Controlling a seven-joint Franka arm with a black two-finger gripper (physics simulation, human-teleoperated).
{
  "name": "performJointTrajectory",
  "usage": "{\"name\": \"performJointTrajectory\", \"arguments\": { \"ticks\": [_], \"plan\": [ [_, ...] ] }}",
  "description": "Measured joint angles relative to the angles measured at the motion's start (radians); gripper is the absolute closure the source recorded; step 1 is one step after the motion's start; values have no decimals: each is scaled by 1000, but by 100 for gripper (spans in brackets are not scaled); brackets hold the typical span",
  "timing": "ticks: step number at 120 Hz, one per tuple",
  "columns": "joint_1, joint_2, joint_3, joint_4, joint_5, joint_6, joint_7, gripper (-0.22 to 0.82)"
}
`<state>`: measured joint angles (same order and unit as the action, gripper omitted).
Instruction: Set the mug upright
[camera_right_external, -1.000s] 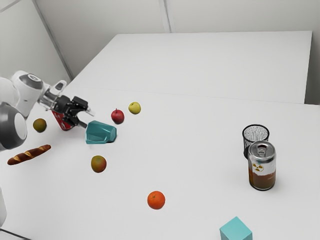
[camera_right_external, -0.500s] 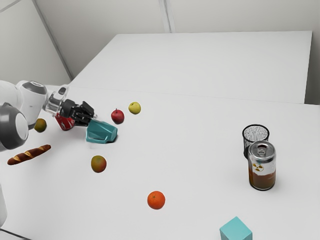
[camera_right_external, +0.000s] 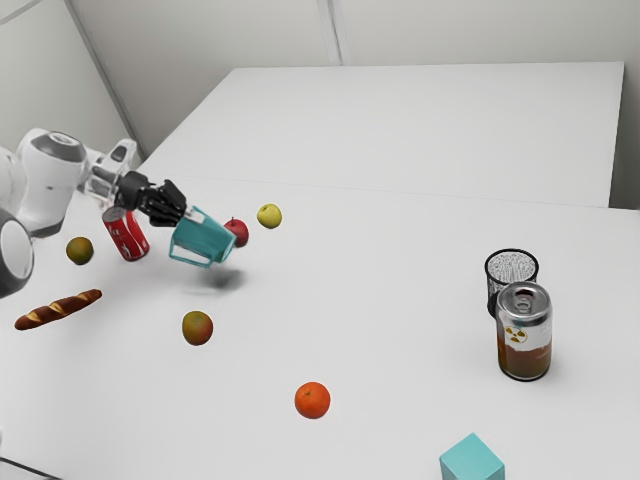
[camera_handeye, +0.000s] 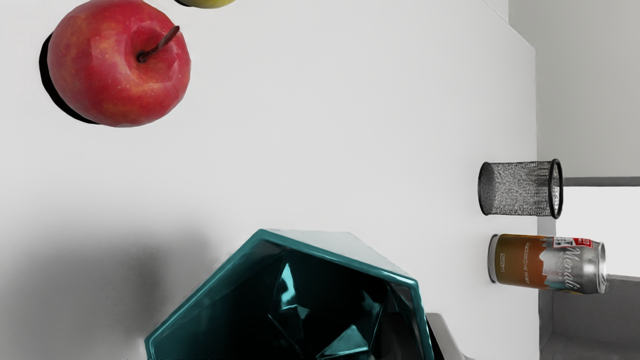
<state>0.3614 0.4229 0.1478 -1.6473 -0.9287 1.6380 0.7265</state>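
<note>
The teal faceted mug (camera_right_external: 205, 240) hangs tilted above the table in the exterior view, its shadow on the surface below it. At its upper edge is my gripper (camera_right_external: 188, 214), shut on the mug's wall. Looking from the hand, the wrist view shows the open mouth of the mug (camera_handeye: 250, 315) facing the camera. There my gripper (camera_handeye: 421, 332) has one finger inside the mouth and the other outside, pinching the wall between them. The mug's base is hidden in the wrist view.
A red apple (camera_right_external: 236, 231) stands just behind the mug, with a yellow fruit (camera_right_external: 269, 216) beyond. The red can (camera_right_external: 126, 235) is near the hand. A mango (camera_right_external: 197, 328), bread (camera_right_external: 59, 309) and orange (camera_right_external: 312, 400) lie nearer; a mesh cup (camera_handeye: 520, 189) and another can (camera_handeye: 547, 263) stand farther off.
My gripper first came down to the mug, then took hold of its wall. The mug has risen from the table and tilted with the hand.
</note>
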Motion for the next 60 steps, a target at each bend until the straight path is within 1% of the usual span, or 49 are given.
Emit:
{"name": "performJointTrajectory", "arguments": {
  "ticks": [9,20,29,36,45,53,60],
  "plan": [
    [-32,-59,-42,3,106,25,-25,77],
    [-100,-107,-60,8,276,70,-70,78],
    [-138,-141,-93,8,429,101,-119,78],
    [-170,-157,-107,4,530,123,-157,78],
    [-191,-164,-145,-12,642,159,-206,78],
    [-202,-170,-177,-48,720,199,-247,78],
    [-206,-184,-191,-95,771,239,-280,79]
  ]
}}
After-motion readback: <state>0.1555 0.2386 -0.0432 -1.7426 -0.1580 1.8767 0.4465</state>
